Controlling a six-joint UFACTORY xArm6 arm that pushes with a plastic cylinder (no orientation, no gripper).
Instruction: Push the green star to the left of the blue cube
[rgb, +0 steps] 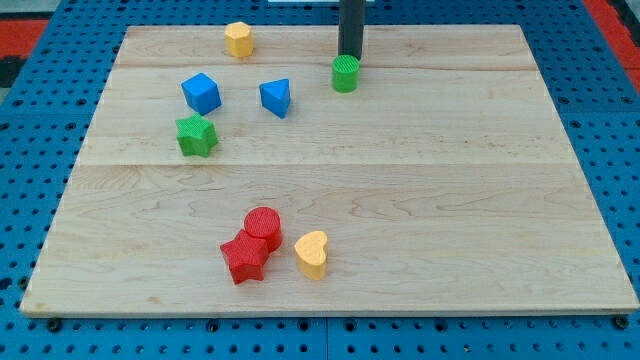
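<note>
**Ana:** Bench (420, 200) first, since it is the biggest thing: pale wooden boards, filling most of the view, lying on a blue perforated surface (600, 120).

**Ben:** And the arm?

**Ana:** Only the dark rod comes down from the view's top. My tip (349, 57) rests at the upper edge of the green cylinder (345, 73), touching it or just beside it; I cannot tell which. No pincer shows at all, so open or closed is not something I can tell.

**Ben:** Where is the task's block?

**Ana:** Green star (196, 135) sits in the bench's upper left part, just below the blue cube (201, 92) and slightly toward the view's left, near it but apart. It is well apart from my tip.

**Ben:** The rest?

**Ana:** A blue block of triangular shape (275, 97) lies to the right of the blue cube, between it and the green cylinder. A yellow block (238, 39), roughly hexagonal, sits near the bench's top edge. Toward the view's bottom, a red star (244, 259) and a red cylinder (263, 227) touch each other, with a yellow heart (312, 252) just beside them on the right.
</note>
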